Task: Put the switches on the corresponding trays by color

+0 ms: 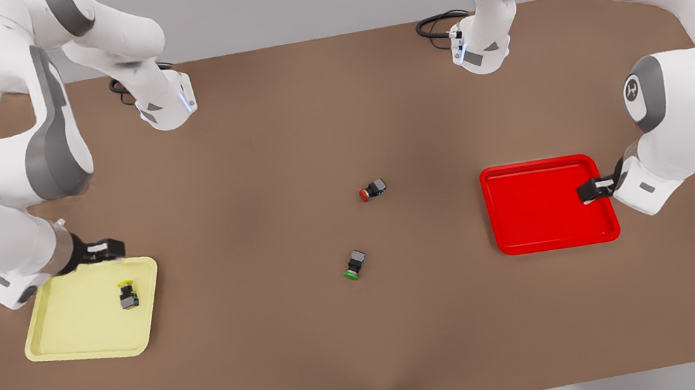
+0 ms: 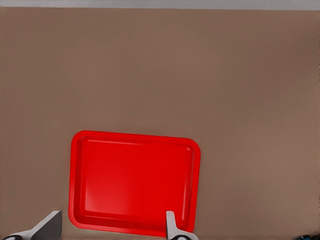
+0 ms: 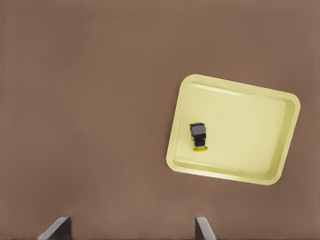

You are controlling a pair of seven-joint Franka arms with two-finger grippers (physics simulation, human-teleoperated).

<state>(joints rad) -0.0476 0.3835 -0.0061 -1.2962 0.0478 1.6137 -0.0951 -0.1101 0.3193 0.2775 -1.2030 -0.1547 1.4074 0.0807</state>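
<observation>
yellow tray [image 1: 73,336]: sits on the brown surface [image 1: 282,135] at the front view's left, pale yellow with a raised rim

yellow-capped switch [image 1: 127,295]: lying inside the yellow tray, over toward the tray's side nearest the middle of the surface; the right wrist view shows it [image 3: 199,136] in there too, cap pointing at the rim

red tray [image 1: 540,241]: on the front view's right side, bright red, nothing lying in it as far as I can see

red-capped switch [image 1: 373,189]: out on the bare surface around the middle, tipped on its side, well apart from both trays

green-capped switch [image 1: 354,265]: yep, there's a third one, green cap, also on its side on the surface, just a bit nearer the camera than the red-capped one

left pincer [image 1: 594,189]: this is the one on the front view's right, hanging over the red tray's outer edge. Left wrist view has its fingers [image 2: 172,226] spread wide apart, with the red tray [image 2: 135,180] between them and the surface, and nothing gripped

right pincer [image 1: 107,250]: on the front view's left, right at the far rim of the yellow tray. In the right wrist view the fingers [image 3: 204,229] are wide apart too, holding nothing, with the yellow tray [image 3: 250,125] off to one side
</observation>
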